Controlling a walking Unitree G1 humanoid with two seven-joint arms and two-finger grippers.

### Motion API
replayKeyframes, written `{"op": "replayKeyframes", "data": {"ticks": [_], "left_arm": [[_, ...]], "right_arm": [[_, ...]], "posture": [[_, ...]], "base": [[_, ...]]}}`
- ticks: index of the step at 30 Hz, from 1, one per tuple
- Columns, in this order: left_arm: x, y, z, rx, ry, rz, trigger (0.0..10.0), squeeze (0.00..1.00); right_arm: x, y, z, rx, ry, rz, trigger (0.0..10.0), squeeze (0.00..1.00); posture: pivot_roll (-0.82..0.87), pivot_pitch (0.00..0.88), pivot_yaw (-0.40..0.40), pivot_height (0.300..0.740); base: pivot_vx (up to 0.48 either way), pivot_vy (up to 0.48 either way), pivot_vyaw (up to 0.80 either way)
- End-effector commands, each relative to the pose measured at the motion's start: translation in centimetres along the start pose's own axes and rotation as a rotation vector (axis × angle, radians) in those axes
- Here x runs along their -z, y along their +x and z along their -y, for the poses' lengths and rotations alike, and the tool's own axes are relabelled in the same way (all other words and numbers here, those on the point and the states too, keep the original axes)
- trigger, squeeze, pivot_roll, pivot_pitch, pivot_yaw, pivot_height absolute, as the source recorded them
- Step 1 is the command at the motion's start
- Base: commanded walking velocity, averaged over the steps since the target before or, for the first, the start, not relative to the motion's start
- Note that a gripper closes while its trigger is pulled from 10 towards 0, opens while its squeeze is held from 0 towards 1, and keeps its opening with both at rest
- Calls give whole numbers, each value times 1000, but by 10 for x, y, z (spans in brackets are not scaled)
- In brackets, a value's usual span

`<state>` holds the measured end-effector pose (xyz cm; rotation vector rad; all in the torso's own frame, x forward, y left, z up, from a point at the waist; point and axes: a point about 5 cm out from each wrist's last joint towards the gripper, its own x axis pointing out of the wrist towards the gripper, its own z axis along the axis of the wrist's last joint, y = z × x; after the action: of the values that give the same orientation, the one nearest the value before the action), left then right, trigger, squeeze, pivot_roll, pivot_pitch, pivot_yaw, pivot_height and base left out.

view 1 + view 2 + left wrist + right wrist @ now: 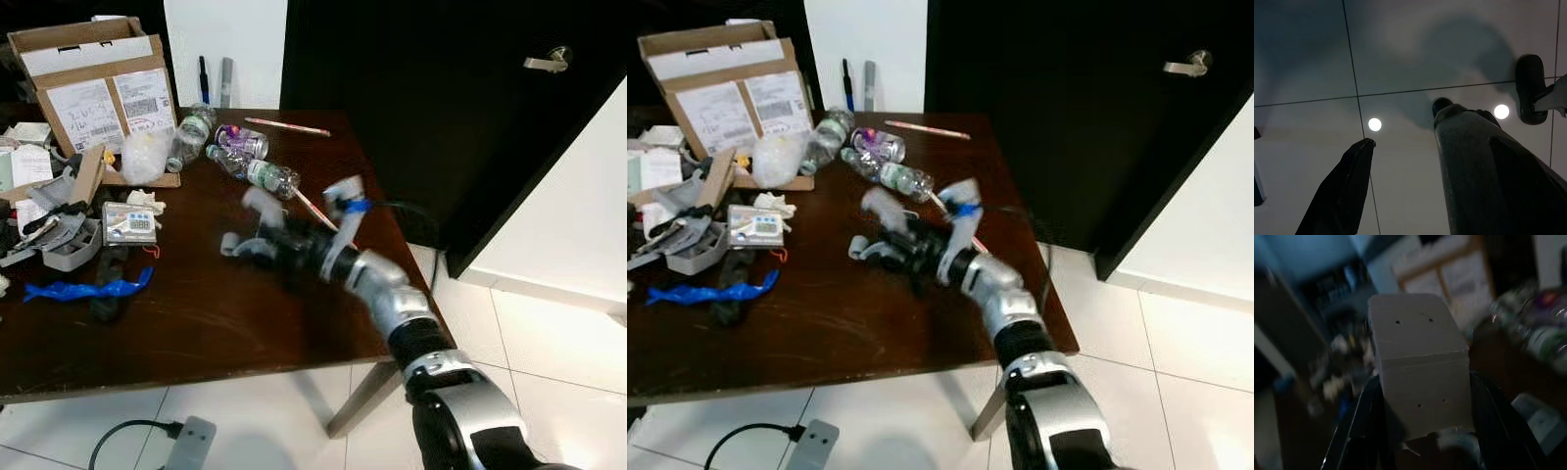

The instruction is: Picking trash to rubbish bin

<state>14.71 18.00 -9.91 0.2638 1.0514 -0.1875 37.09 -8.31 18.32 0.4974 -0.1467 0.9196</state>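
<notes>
The right gripper (294,211) is reached out low over the dark brown wooden table (216,323), w/ its fingers closed on a grey plastic object; the picture is motion-blurred there. Just beyond it is the clear crushed plastic bottle w/ green-white label (263,174) lying on its side, near the fingertips but apart from them. A purple drink can and a second clear bottle (192,132) are lain beside it toward the table's far edge.

A crumpled blue plastic strip (86,289) is left flat near the table's left front. An open brown cardboard box (93,83) is stood at the far left corner; white shipping labels are stuck on its side, but the print is too small to be read. No bottle brand can be read either.

The left gripper (1400,186) is hung idle over pale floor tiles (1400,63), fingers apart, empty.
</notes>
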Motion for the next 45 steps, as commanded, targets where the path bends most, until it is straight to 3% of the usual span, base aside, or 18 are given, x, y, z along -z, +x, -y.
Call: {"op": "replayKeyframes", "data": {"ticks": [1, 7, 9, 10, 12, 16, 18, 19, 20, 23, 25, 26, 27, 28, 29, 36, 41, 45], "left_arm": [[46, -9, 15, 50, -28, -168, 10000, 0], [48, -10, 10, 22, -53, -166, 10000, 0], [49, -10, 9, 17, -62, -164, 10000, 0], [49, -10, 9, 17, -62, -164, 10000, 0], [51, -11, 9, 18, -67, -167, 10000, 0], [52, -11, 9, 18, -68, -169, 10000, 0], [54, -12, 9, 18, -70, -175, 10000, 0], [54, -12, 9, 18, -70, -175, 10000, 0], [56, -12, 9, 21, -69, -179, 10000, 0], [56, -12, 9, 23, -64, -180, 10000, 0], [56, -12, 9, 23, -64, -180, 10000, 0], [55, -12, 9, 25, -59, -177, 10000, 0], [54, -12, 9, 26, -56, -175, 10000, 0], [54, -12, 9, 26, -56, -175, 10000, 0], [53, -11, 9, 26, -51, -171, 10000, 0], [49, -11, 3, -18, -85, -160, 10000, 0], [50, -11, -1, -51, -131, -161, 10000, 0], [61, -15, -12, -160, -291, -207, 10000, 0]], "right_arm": [[-18, -10, 17, 102, 50, 110, 0, 0], [-50, -49, 62, 467, 91, 267, 0, 0], [-70, -92, 88, 760, 50, 338, 0, 0], [-70, -92, 88, 760, 50, 338, 0, 0], [-85, -148, 107, 1054, -25, 359, 0, 0], [-88, -170, 112, 1157, -50, 355, 0, 0], [-78, -233, 118, 1446, -123, 226, 0, 0], [-78, -233, 118, 1446, -123, 226, 0, 0], [-51, -286, 113, 1672, -169, 26, 0, 0], [-23, -313, 105, 1761, -168, -137, 0, 0], [-23, -313, 105, 1761, -168, -137, 0, 0], [-2, -326, 98, 1801, -162, -262, 0, 0], [19, -338, 90, 1830, -117, -339, 2431, 0], [19, -338, 90, 1830, -117, -339, 2431, 0], [44, -351, 79, 1859, -75, -447, 10000, 0], [114, -369, 39, 1808, 7, -780, 10000, 0], [124, -367, 34, 1755, -12, -863, 10000, 0], [134, -364, 29, 1660, -55, -976, 10000, 0]], "posture": [[124, 106, -103, 740], [126, 107, -101, 740], [132, 108, -101, 740], [132, 108, -101, 740], [135, 108, -100, 740], [135, 108, -100, 740], [126, 106, -98, 740], [126, 106, -98, 740], [117, 104, -97, 740], [112, 101, -96, 740], [112, 101, -96, 740], [111, 102, -96, 740], [108, 100, -95, 740], [108, 100, -95, 740], [109, 99, -94, 740], [106, 90, -91, 740], [113, 87, -90, 740], [120, 85, -96, 740]], "base": [[0, 0, 0], [0, 0, 0], [0, 0, 0], [0, 0, 0], [0, 0, 0], [0, 0, 0], [0, 0, 0], [0, 0, 0], [0, 0, 0], [0, 0, 0], [0, 0, 0], [0, 0, 0], [0, 0, 0], [0, 0, 0], [0, 0, 0], [0, 0, 0], [0, 0, 0], [0, 0, 0]]}}
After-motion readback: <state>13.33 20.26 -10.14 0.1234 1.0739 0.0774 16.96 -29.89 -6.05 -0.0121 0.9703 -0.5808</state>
